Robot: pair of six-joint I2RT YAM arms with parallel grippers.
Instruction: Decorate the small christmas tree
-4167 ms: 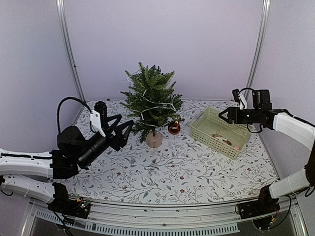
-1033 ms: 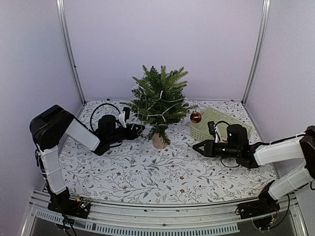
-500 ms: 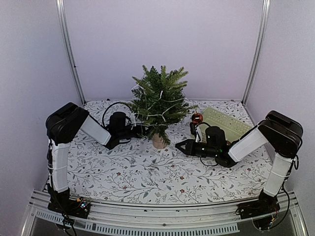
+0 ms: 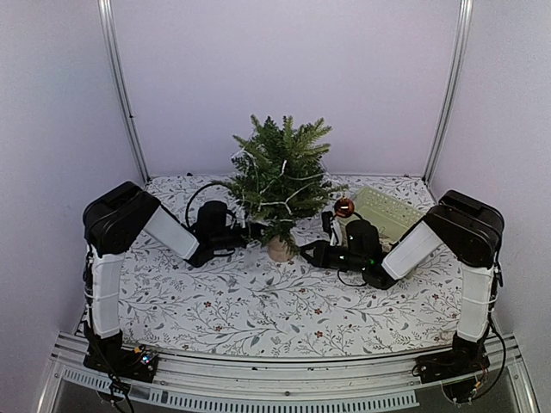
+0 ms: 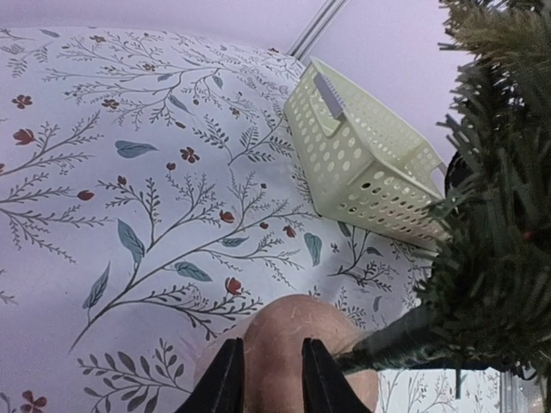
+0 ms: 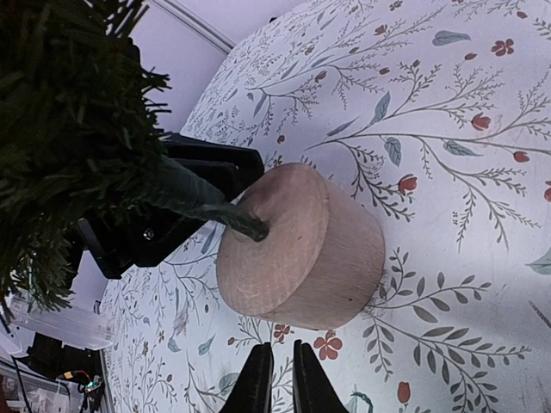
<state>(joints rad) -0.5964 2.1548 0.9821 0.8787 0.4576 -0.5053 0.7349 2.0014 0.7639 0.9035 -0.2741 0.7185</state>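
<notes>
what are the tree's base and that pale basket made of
Tree's base: looks like unfinished light wood, matte, with faint grain on its top and side. Basket: looks like moulded plastic, pale yellow-green, slightly glossy, walls pierced by even rows of small holes.

both arms reach low inward, jaws narrowly parted.
</notes>
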